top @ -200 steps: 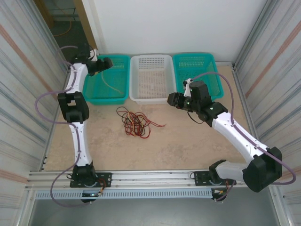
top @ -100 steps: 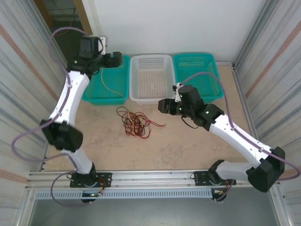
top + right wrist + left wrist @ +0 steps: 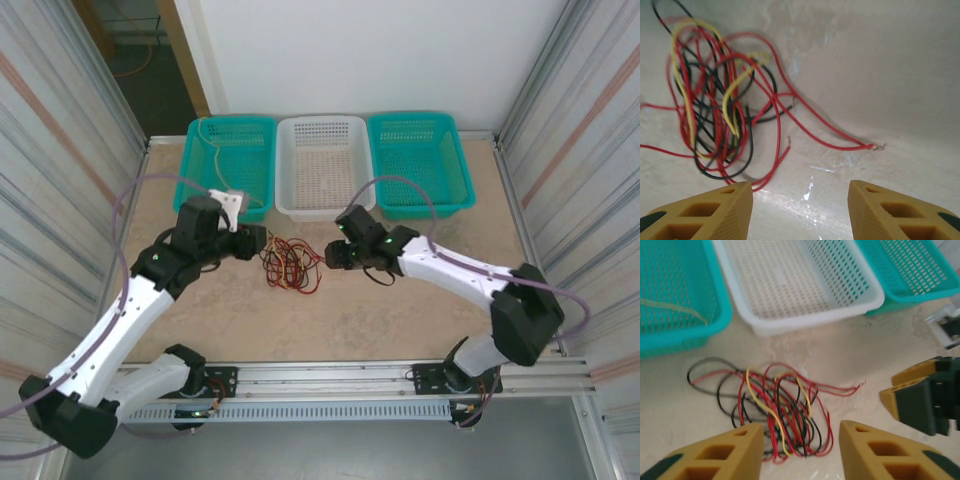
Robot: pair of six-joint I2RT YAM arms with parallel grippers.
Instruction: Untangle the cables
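Three baskets in a row at the far edge of the table (image 3: pixel 400 320): one white basket (image 3: pixel 322 210) in the middle, a teal basket (image 3: pixel 230 122) on its left and another teal basket (image 3: pixel 412 117) on its right. The cables (image 3: pixel 290 265) (image 3: pixel 775 410) (image 3: pixel 715 100) lie in one loose tangle on the bare table just in front of the white basket's left half, not touching it; red, black and yellow strands cross each other, count per colour cannot be told. One red end trails out of the heap toward the side below the white basket's right half. One thin tan wire (image 3: pixel 212 150) (image 3: pixel 675 307) lies apart in the basket left of the white one. Left gripper (image 3: pixel 255 240) (image 3: pixel 800 432) sits in front of the white basket's left corner, jaws about half open, holding nothing, fingers low over the tangle. Right gripper (image 3: pixel 333 255) (image 3: pixel 800 187) (image 3: pixel 912 390) sits in front of the white basket's centre, jaws about half open too, holding nothing. Open tabletop runs in front of the white basket past the heap; ribbed metal walls close both sides.
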